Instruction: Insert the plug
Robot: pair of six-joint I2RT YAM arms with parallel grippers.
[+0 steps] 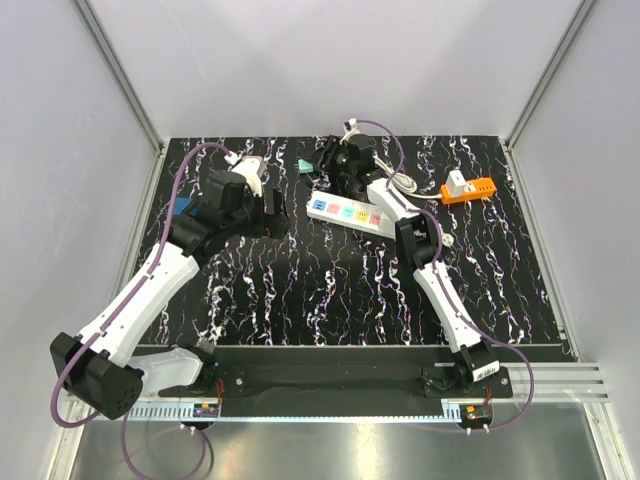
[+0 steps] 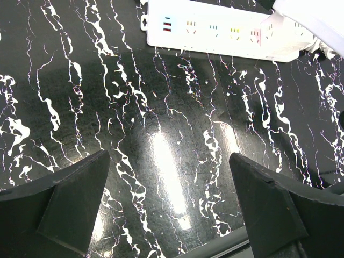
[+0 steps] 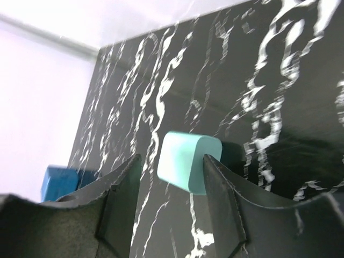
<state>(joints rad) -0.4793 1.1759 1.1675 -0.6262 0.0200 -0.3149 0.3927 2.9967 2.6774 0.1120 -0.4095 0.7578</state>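
**Teal plug lay loose behind the power strip, both grippers spread**

The teal plug (image 1: 307, 165) (image 3: 188, 161) sat on the black marbled table (image 1: 300, 290), just behind the left end of the white power strip (image 1: 350, 213) (image 2: 220, 32) and apart from it. The right gripper (image 1: 324, 167) (image 3: 172, 158) hung at the plug with its jaws parted; the plug showed in the gap, close to one finger (image 3: 223, 199), unclamped. Left of the strip, the left gripper (image 1: 272, 218) (image 2: 172, 199) hovered over bare table, jaws wide and empty. An orange socket block (image 1: 468, 190) lay right of the strip; a blue block (image 1: 182, 207) (image 3: 59, 183) lay well to its left.
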